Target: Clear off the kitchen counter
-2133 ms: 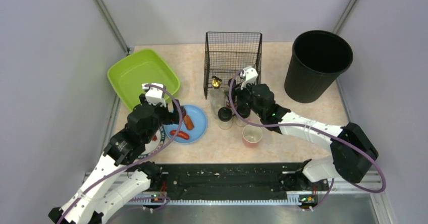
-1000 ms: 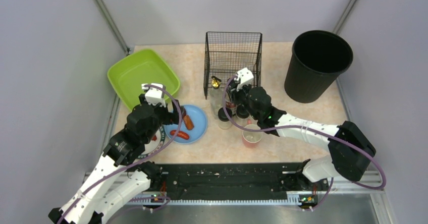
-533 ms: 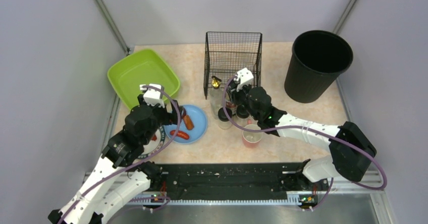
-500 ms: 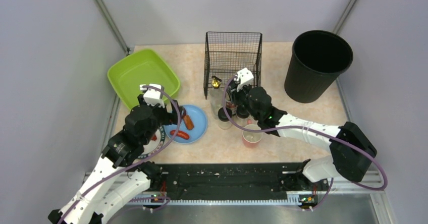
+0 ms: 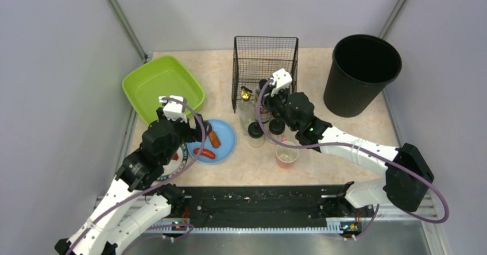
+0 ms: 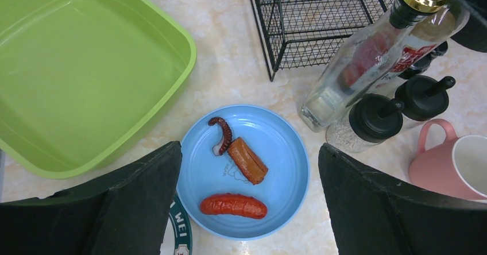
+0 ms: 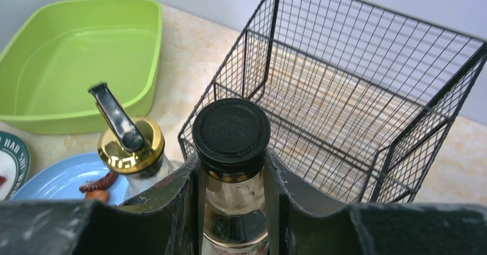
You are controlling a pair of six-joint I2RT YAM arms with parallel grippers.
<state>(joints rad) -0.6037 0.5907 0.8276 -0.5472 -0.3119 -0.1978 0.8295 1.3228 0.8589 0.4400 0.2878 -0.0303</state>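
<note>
The beige stone-look kitchen counter (image 5: 218,71) holds the items. My right gripper (image 5: 266,99) is shut on the neck of a black-capped glass bottle (image 7: 231,131), just in front of the black wire basket (image 5: 265,65). In the right wrist view its fingers (image 7: 185,209) press both sides of the neck. A gold-capped bottle (image 5: 246,94) stands to its left. My left gripper (image 6: 247,209) is open above the blue plate (image 6: 287,151), which holds a red sausage (image 6: 234,205), a cut sausage piece (image 6: 247,161) and an octopus tentacle (image 6: 223,133).
A lime-green tub (image 5: 162,87) sits at the back left and a black bin (image 5: 360,74) at the back right. Two black-lidded shakers (image 5: 255,130) (image 5: 276,126) and a pink mug (image 5: 286,154) stand near the middle. A green-rimmed plate (image 5: 182,160) lies under the left arm.
My right gripper reached the black-capped bottle, shut on it and has now lifted it. My left arm has barely moved.
</note>
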